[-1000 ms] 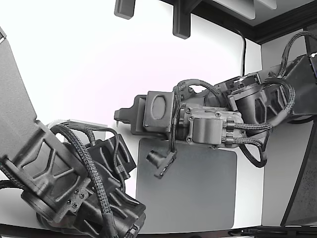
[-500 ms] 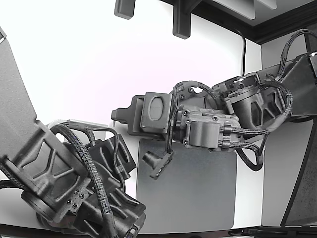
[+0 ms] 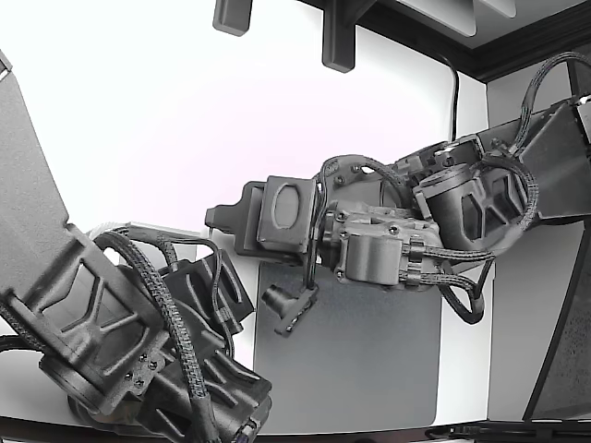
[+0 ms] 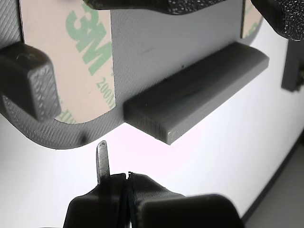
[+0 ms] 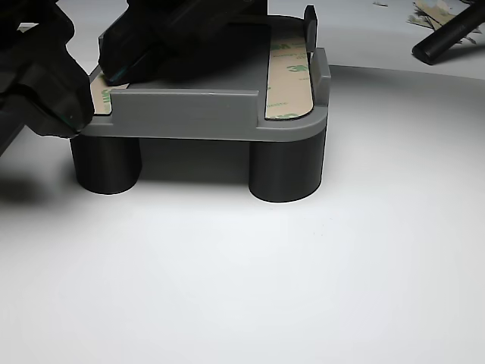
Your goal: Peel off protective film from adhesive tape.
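A grey part (image 4: 156,47) carries tan tape strips covered by film printed with green 3M lettering: one wide strip (image 4: 80,57) and a second strip (image 4: 249,21) at the far corner. A raised rib (image 4: 199,90) runs between them. My gripper (image 4: 126,179) sits just off the part's rounded edge, jaws pressed together, with a thin metal tip (image 4: 101,159) sticking out near the wide strip's corner, not touching it. No film shows in the jaws. In the exterior view my gripper (image 3: 214,220) points towards the part (image 3: 162,232) by the second arm.
A black textured finger of the second arm's open gripper hovers over the part. In the other view the part (image 5: 189,114) stands on two black posts (image 5: 286,167), with film scraps (image 5: 432,11) and a black rod (image 5: 451,34) behind. A grey mat (image 3: 360,360) lies below my arm.
My arm has moved steadily towards the exterior view's left, bringing the gripper tip closer to the part. The second arm has not moved.
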Robot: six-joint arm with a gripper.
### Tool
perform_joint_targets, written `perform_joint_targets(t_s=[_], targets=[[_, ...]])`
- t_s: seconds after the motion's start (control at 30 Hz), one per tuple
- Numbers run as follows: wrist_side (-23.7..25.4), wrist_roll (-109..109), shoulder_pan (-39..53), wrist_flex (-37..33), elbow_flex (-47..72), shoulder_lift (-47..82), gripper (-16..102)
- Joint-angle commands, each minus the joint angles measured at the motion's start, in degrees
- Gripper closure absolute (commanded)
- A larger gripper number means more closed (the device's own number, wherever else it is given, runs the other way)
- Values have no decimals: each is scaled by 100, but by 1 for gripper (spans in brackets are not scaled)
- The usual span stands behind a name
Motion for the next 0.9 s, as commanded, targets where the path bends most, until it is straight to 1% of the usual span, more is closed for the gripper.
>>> perform_joint_targets(t_s=[0.0,0.27,0.4,0.87], targets=[[53,9,-35,-70,-149,70,97],[26,70,-18,-62,-193,26,97],[123,141,62,-44,-264,-105,97],[158,290,88,114,-439,-281,97]])
